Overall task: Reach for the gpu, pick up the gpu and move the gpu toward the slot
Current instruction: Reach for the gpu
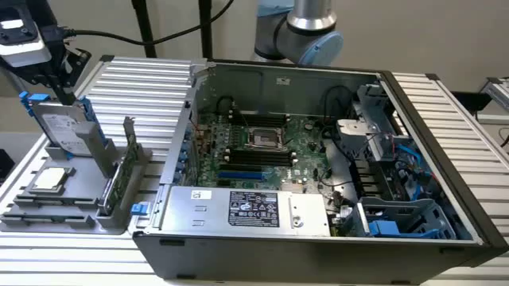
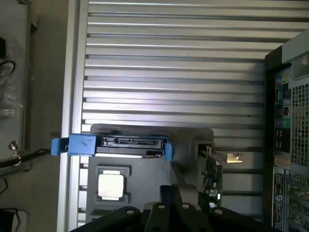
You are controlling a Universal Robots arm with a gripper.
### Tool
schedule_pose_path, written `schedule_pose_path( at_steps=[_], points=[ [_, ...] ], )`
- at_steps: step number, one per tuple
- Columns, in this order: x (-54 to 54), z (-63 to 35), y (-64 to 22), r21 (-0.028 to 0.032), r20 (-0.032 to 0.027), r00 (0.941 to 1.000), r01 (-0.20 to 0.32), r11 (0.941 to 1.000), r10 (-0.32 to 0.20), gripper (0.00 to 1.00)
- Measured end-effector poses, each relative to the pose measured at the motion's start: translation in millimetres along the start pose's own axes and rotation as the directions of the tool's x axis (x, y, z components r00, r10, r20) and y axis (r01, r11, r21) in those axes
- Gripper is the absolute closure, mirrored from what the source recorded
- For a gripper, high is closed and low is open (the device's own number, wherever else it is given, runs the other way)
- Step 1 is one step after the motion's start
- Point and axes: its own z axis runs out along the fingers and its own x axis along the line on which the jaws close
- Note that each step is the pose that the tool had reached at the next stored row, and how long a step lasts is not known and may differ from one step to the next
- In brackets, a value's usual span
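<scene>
**A:** What crowds the bench in the exterior view?

**B:** An open computer case (image 1: 318, 253) fills the middle through to three o'clock. Its motherboard (image 1: 263, 149) is bare and a power supply (image 1: 247, 208) lies along its near wall. At eight o'clock of the case, a grey holder (image 1: 47, 217) sits on the slatted table (image 1: 143, 77). It carries a silver hard drive (image 1: 64, 128) with blue rails, standing upright. A small square chip (image 1: 49, 179) lies flat at six o'clock of that drive.

**A:** And the gpu?

**B:** The gpu (image 1: 119, 176) stands on edge in the same holder, at four o'clock of the hard drive and just beside the case's outer wall. It is a thin green board seen nearly edge-on, with a silver bracket (image 1: 130, 136) rising at its far end. In the wrist view it is a narrow green strip beside a slanted grey post (image 2: 182, 174) of the holder.

**A:** What stands in the way?

**B:** The hard drive is directly under the gripper (image 1: 62, 94), and the post stands between the drive and the gpu.

**A:** How is the arm posed?

**B:** The gripper hangs at eleven o'clock of the gpu, well apart from it. It points down just over the drive's upper edge, and I cannot tell whether it touches. A grey arm joint (image 1: 306, 30) shows at twelve o'clock, behind the case.

**A:** Is the gripper apart or together?

**B:** I cannot tell.
</scene>
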Motion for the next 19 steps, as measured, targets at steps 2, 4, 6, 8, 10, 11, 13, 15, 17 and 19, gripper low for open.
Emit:
schedule_pose_path(
  at_steps=[2, 4, 6, 8, 10, 11, 13, 15, 17, 19],
  points=[
    [0.0, 0.0, 0.0, 0.0000, 0.0000, 1.0000, 0.000, 1.0000, 0.000, 0.89],
    [0.0, 0.0, 0.0, 0.0000, 0.0000, 1.0000, 0.000, 1.0000, 0.000, 0.89],
    [0.0, 0.0, 0.0, 0.0000, 0.0000, 1.0000, 0.000, 1.0000, 0.000, 0.89],
    [0.0, 0.0, 0.0, 0.0000, 0.0000, 1.0000, 0.000, 1.0000, 0.000, 0.89],
    [0.0, 0.0, 0.0, 0.0000, 0.0000, 1.0000, 0.000, 1.0000, 0.000, 0.89],
    [0.0, 0.0, 0.0, 0.0000, 0.0000, 1.0000, 0.000, 1.0000, 0.000, 0.89],
    [0.0, 0.0, 0.0, 0.0004, -0.0001, 1.0000, 0.000, 1.0000, 0.000, 0.89],
    [-0.5, 0.2, -1.3, 0.0007, -0.0001, 1.0000, 0.000, 1.0000, 0.000, 0.89],
    [-3.6, 0.3, -6.8, 0.0009, -0.0004, 1.0000, 0.000, 1.0000, 0.000, 0.89],
    [-8.0, 0.5, -13.6, 0.0009, -0.0003, 1.0000, 0.000, 1.0000, 0.000, 0.89]
  ],
)
